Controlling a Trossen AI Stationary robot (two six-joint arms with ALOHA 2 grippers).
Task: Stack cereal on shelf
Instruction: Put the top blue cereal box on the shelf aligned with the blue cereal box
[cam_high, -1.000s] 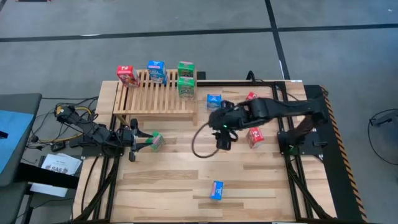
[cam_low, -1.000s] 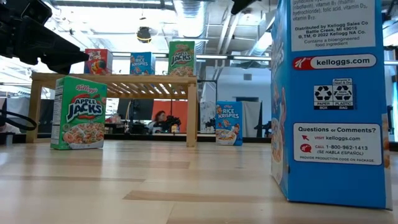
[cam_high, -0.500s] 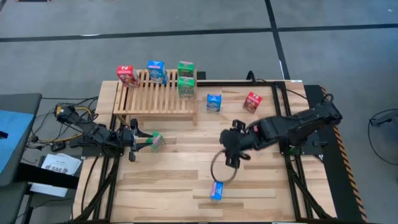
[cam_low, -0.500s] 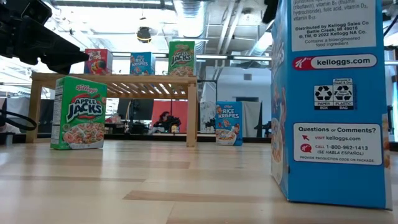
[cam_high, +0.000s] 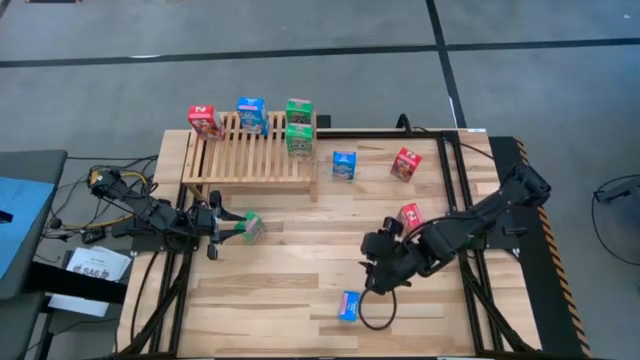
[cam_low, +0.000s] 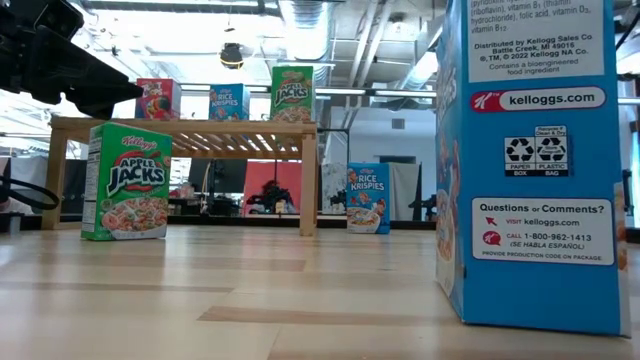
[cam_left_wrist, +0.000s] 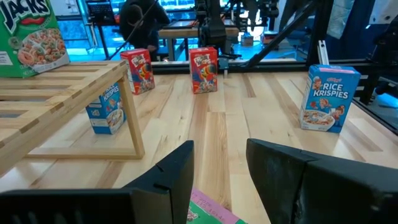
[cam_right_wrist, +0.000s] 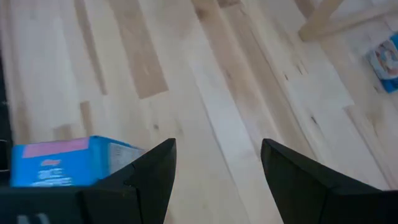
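Right end effector (cam_high: 377, 280) was held spread just above and beside blue cereal box (cam_high: 349, 305) on desk (cam_high: 280, 290); left end effector (cam_high: 222, 229) was held part open above green cereal box (cam_high: 252, 227) near shelf (cam_high: 255, 155)

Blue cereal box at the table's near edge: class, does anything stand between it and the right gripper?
Nothing visible does. The right gripper, fingers open, hangs just beside and above the blue cereal box, with only bare table between them.
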